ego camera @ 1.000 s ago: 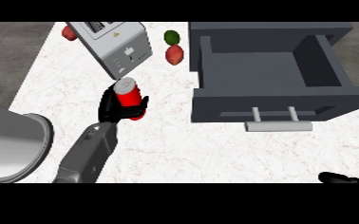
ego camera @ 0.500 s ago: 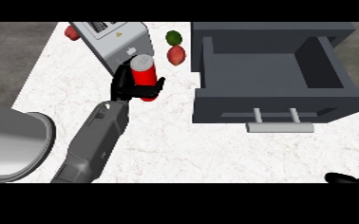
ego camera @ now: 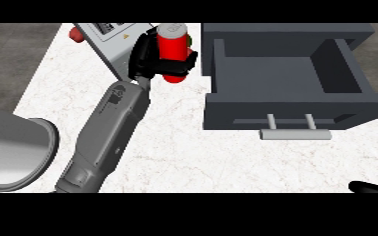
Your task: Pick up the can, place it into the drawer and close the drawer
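Your left hand [ego camera: 151,60] is grasping the can [ego camera: 171,47]: black fingers and thumb curl round the red body from its left side, and the silver top shows above them. The can is held off the white counter [ego camera: 192,155], over its far left part, in front of a grey appliance [ego camera: 111,42].

Key relation: the open drawer [ego camera: 284,75] lies directly to the right of the can. Only a narrow gap separates the can from the drawer's left wall. The can's long axis runs roughly away from you in this view, top toward the far edge, slightly tilted; whether it is truly upright cannot be told from this steep angle.

The drawer is pulled out, its interior shows nothing in it, and the handle [ego camera: 295,132] faces you at the near side.

Your right hand [ego camera: 363,186] shows only as a dark tip at the lower right edge; whether it is clenched or relaxed cannot be told. It is well apart from the can, though nearer to the handle than the left hand is.

Judgement: the carry is in hand, placement not yet done. The next move calls for a rightward shift over the left wall, then lowering. Risk: the can's base clipping that wall.

A metal bowl [ego camera: 22,155] sits at the left edge, clear of the path.
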You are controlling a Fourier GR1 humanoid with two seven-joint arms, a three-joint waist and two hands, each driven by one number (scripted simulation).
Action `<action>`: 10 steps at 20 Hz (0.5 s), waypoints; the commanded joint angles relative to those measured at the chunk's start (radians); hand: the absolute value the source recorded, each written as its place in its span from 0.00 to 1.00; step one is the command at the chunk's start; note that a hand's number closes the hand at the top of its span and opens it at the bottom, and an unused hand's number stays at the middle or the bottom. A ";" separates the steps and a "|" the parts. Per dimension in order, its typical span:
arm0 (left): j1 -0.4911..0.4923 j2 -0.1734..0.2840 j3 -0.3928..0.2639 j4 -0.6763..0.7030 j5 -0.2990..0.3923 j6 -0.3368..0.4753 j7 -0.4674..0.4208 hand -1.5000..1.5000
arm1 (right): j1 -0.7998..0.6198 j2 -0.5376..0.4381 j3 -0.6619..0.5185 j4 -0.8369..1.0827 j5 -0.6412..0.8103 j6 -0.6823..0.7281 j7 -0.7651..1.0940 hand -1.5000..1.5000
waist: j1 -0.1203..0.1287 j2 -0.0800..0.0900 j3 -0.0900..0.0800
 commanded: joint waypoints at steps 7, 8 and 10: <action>-0.224 -0.011 -0.104 -0.109 -0.007 0.158 0.268 1.00 | -0.045 -0.010 -0.003 0.001 -0.006 -0.013 0.022 0.00 | -0.014 0.003 0.000; -0.273 -0.011 -0.096 -0.044 -0.011 0.169 0.279 1.00 | -0.040 -0.031 -0.033 0.064 -0.023 0.013 -0.011 0.00 | -0.019 0.006 0.000; -0.322 -0.011 -0.127 -0.006 0.035 0.202 0.280 1.00 | -0.053 -0.015 -0.002 0.048 0.005 -0.002 -0.011 0.00 | -0.023 0.007 0.000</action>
